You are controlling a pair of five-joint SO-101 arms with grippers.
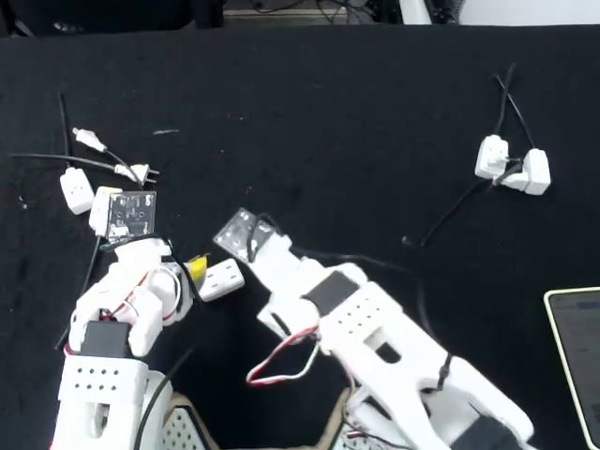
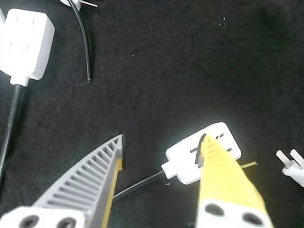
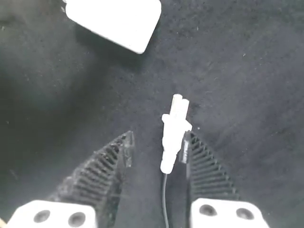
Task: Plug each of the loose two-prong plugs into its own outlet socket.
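White plug between parted right jaws, left jaw half-hiding socket, perhaps touching

A black cloth-covered table has cables beyond its far edge and a pale-framed screen at its side.

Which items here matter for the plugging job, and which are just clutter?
Job:
- plug between the right arm's jaws
- outlet at the left arm's yellow jaw
- spare plugs and spare outlets, far left of the high view
- joined pair, far right, apparently already plugged

Lying about:
- lit device, right edge of the high view
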